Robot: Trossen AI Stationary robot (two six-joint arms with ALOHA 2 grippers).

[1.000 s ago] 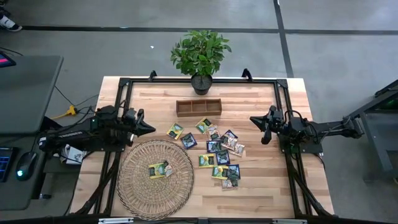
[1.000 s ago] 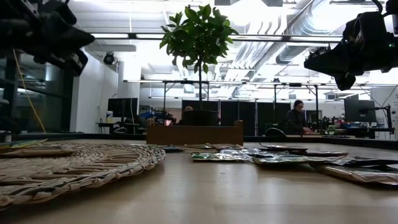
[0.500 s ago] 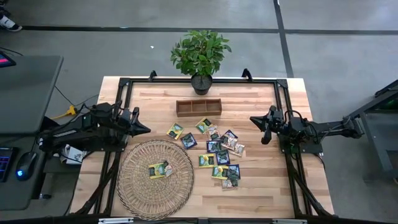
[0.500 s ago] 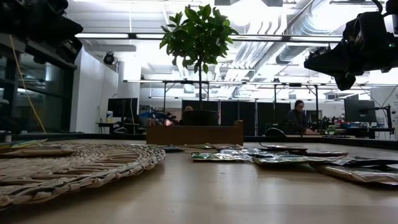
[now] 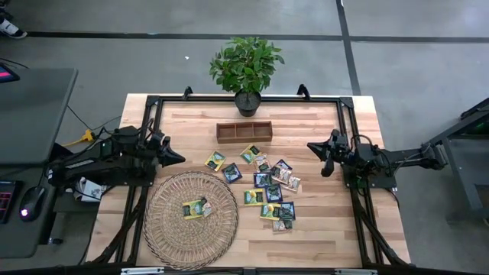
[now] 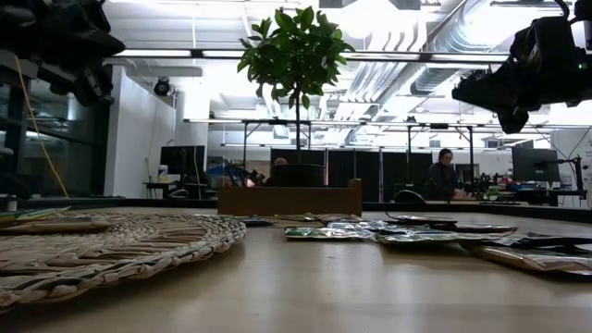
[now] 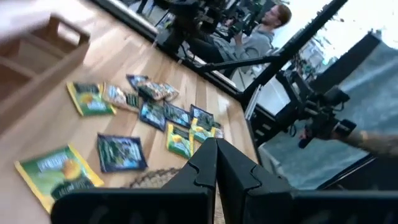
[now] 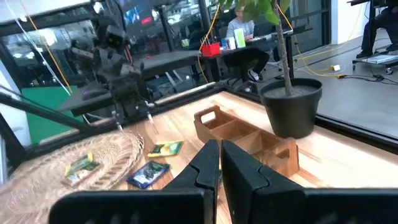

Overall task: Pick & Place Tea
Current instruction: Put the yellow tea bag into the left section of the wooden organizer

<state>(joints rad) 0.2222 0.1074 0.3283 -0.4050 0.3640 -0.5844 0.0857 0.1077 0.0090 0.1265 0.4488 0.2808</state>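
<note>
Several small square tea sachets (image 5: 269, 186), yellow-green, dark and pale, lie flat in a loose cluster on the wooden table right of centre. Two more sachets (image 5: 196, 208) rest on the round wicker mat (image 5: 164, 229). My left gripper (image 5: 182, 158) hovers shut above the table's left part, just beyond the mat's far-left rim, pointing toward the cluster. Its fingers (image 7: 217, 144) hold nothing. My right gripper (image 5: 310, 146) hovers shut at the table's right, pointing left, with nothing in it (image 8: 220, 144).
A brown wooden three-compartment tray (image 5: 244, 131) stands beyond the cluster, and a potted plant (image 5: 246, 70) stands at the far edge. A black frame (image 5: 153, 103) runs round the table. People sit in the room behind (image 6: 442, 176).
My left gripper has drawn back a little toward the table's left edge, rolling about its own axis, and has stayed shut. My right gripper and the sachets have kept still.
</note>
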